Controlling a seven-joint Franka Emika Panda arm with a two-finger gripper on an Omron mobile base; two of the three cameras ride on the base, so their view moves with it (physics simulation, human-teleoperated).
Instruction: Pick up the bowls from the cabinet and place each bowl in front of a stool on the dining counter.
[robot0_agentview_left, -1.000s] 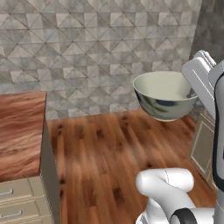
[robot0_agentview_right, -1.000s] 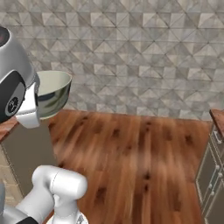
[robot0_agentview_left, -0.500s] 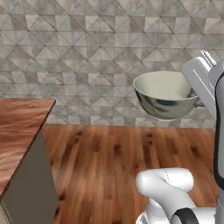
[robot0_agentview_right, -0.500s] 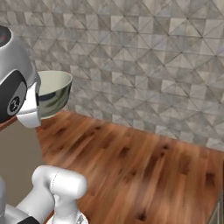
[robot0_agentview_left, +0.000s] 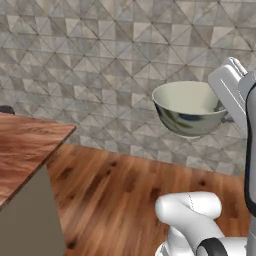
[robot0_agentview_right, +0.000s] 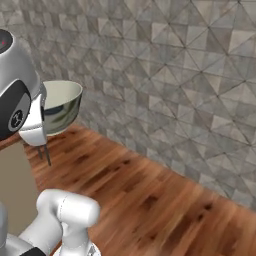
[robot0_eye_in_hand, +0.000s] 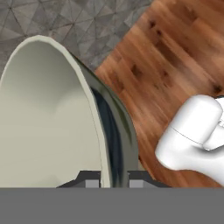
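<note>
A deep bowl (robot0_agentview_left: 187, 107), cream-pale green inside and dark glossy green-blue outside, hangs in the air over the wood floor. My gripper (robot0_eye_in_hand: 111, 183) is shut on its rim, one finger inside and one outside the wall. From the right base the same bowl (robot0_agentview_right: 60, 105) sits just beside my white hand, and close up the bowl (robot0_eye_in_hand: 48, 118) takes up the left half of the hand view. The dining counter (robot0_agentview_left: 25, 150), a reddish-brown slab on a beige base, lies low at the left, well below and left of the bowl. A dark sliver of a stool (robot0_agentview_left: 6, 109) peeks out behind it.
A grey tiled wall (robot0_agentview_left: 100, 65) runs across the back. The reddish wood floor (robot0_agentview_right: 165, 200) spreads wide between wall and base. A corner of the counter (robot0_agentview_right: 10, 142) and its beige side show at the far left, under my hand.
Both base views have swung as the base drives: the counter has shifted and the wall has slid sideways. The bowl keeps its place in the shut gripper.
</note>
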